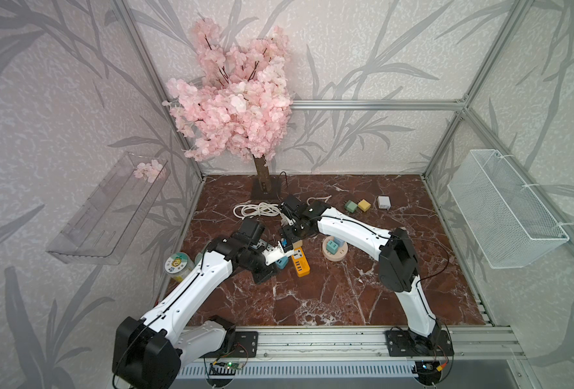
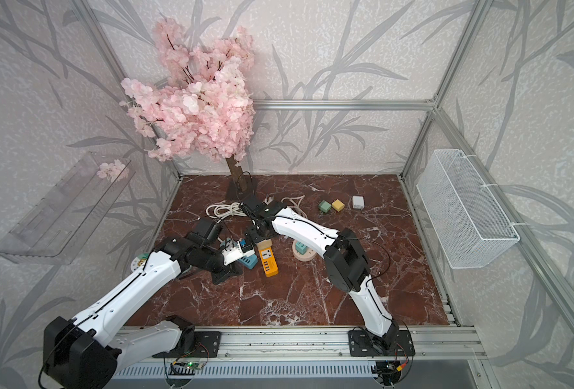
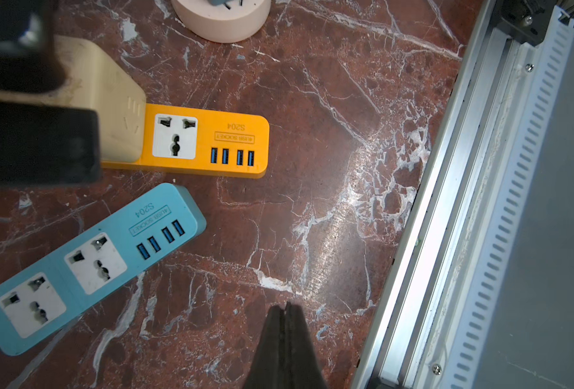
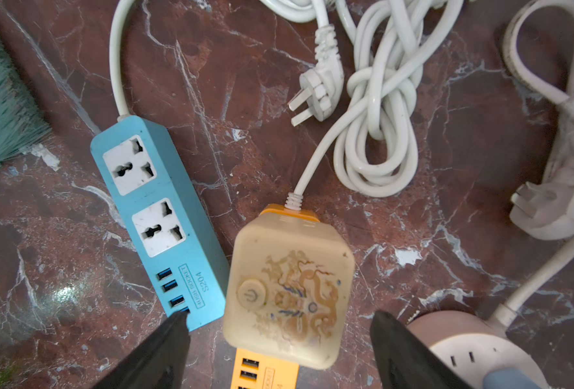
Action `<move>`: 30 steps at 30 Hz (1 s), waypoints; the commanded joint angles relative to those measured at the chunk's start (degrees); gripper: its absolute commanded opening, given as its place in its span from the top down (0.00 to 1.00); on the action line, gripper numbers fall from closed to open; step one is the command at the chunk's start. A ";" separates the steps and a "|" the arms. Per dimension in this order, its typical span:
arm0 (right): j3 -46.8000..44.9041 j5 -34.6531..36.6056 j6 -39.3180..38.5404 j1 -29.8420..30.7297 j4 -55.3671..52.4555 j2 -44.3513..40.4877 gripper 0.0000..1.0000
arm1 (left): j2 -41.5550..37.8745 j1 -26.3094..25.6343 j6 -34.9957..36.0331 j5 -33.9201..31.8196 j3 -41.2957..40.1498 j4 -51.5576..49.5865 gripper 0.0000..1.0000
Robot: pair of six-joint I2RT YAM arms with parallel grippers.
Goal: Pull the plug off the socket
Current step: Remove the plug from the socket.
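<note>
The plug [image 4: 289, 296], a cream cube with a faded dragon print and a power button, sits in the end of the orange socket strip [image 4: 265, 370], also seen in both top views [image 1: 300, 266] [image 2: 268, 262]. My right gripper [image 4: 280, 316] hangs open over the plug, one finger on each side with a gap to it; its dark fingers [image 3: 33, 141] flank the plug [image 3: 110, 111] in the left wrist view. My left gripper [image 3: 287, 308] is shut on nothing above bare marble, just left of the orange strip [image 3: 211, 141] in a top view [image 1: 260, 278].
A blue socket strip [image 4: 157, 215] lies beside the orange one. Coiled white cords [image 4: 380, 134] lie behind. A round pink socket [image 1: 335, 251] holding teal plugs is to the right. Small cube adapters [image 1: 364, 204], a jar [image 1: 178, 266], a blossom tree [image 1: 238, 101] and the front rail [image 3: 481, 202] border the area.
</note>
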 commanded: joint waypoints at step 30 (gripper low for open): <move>8.42 1.27 -0.70 -0.55 -6.52 6.66 0.16 | 4.90 -10.51 -1.53 -11.02 -3.82 20.68 1.00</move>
